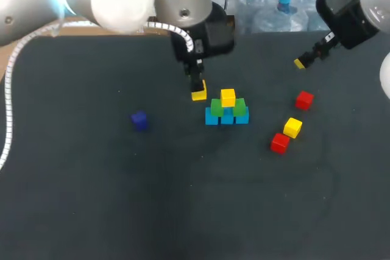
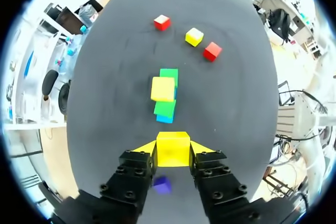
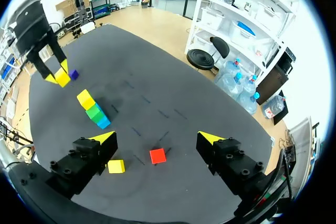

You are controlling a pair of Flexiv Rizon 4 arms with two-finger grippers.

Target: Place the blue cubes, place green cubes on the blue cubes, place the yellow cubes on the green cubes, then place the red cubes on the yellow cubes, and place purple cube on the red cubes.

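Near table centre, head view: a pyramid of plain, flat-faced, sharp-edged cubes. Its bottom row is 3 blue cubes [image 1: 226, 118], w/ 2 green cubes [image 1: 239, 108] on them and a top yellow cube [image 1: 228, 97] sitting mid-row on the greens. Just beside the pyramid, on its left, the left fingers [image 1: 198, 89] are clamped on a held yellow cube [image 2: 172, 149], one yellow tip on each opposite face, raised above the table [image 1: 91, 199]. The purple cube [image 1: 139, 120] lies alone, well apart to the left. On the right lie a far red cube [image 1: 304, 100], a loose yellow cube [image 1: 292, 127] and, just beside it, a near red cube [image 1: 280, 143]. The right fingers [image 1: 300, 63] are spread wide, holding nothing, over the table's far right. Table surface: matte, dark grey.
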